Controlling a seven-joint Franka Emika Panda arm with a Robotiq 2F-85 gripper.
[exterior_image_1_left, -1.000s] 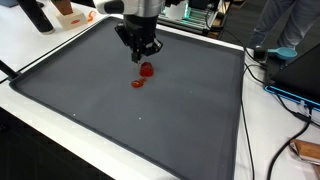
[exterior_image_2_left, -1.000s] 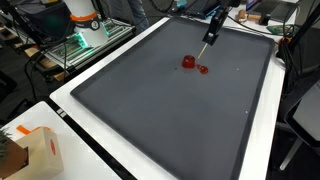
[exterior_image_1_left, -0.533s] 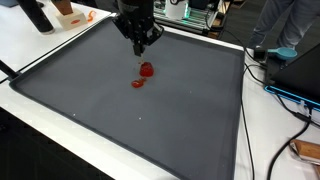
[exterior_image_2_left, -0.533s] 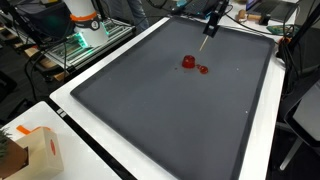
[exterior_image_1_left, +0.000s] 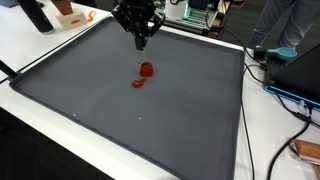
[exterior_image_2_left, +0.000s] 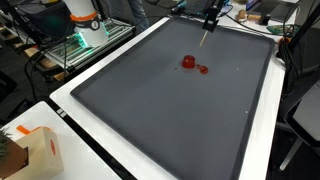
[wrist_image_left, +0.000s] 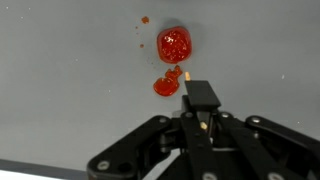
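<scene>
A glossy red blob (exterior_image_1_left: 147, 70) (exterior_image_2_left: 188, 62) (wrist_image_left: 175, 45) lies on the dark grey mat (exterior_image_1_left: 150, 120) (exterior_image_2_left: 160, 110), with a smaller flat red smear (exterior_image_1_left: 138, 83) (exterior_image_2_left: 203, 69) (wrist_image_left: 166, 86) beside it. My gripper (exterior_image_1_left: 139, 36) (exterior_image_2_left: 210, 22) (wrist_image_left: 197, 96) hangs in the air above the mat's far part, beyond the blob and clear of it. Its black fingers are shut on a thin stick (exterior_image_2_left: 205, 38) (wrist_image_left: 187, 75) that points down toward the mat. The stick's pale tip shows just short of the smear in the wrist view.
The mat has a raised dark border (exterior_image_1_left: 60, 110). A cardboard box (exterior_image_2_left: 30, 150) stands off one corner. A black bottle (exterior_image_1_left: 35, 15) and an orange item (exterior_image_1_left: 72, 14) stand past the left edge. A person (exterior_image_1_left: 285, 30) and cables (exterior_image_1_left: 285, 95) are beside the mat.
The gripper has risen with the stick and drawn back from the red blob toward the mat's far edge. The blob and smear have not moved.
</scene>
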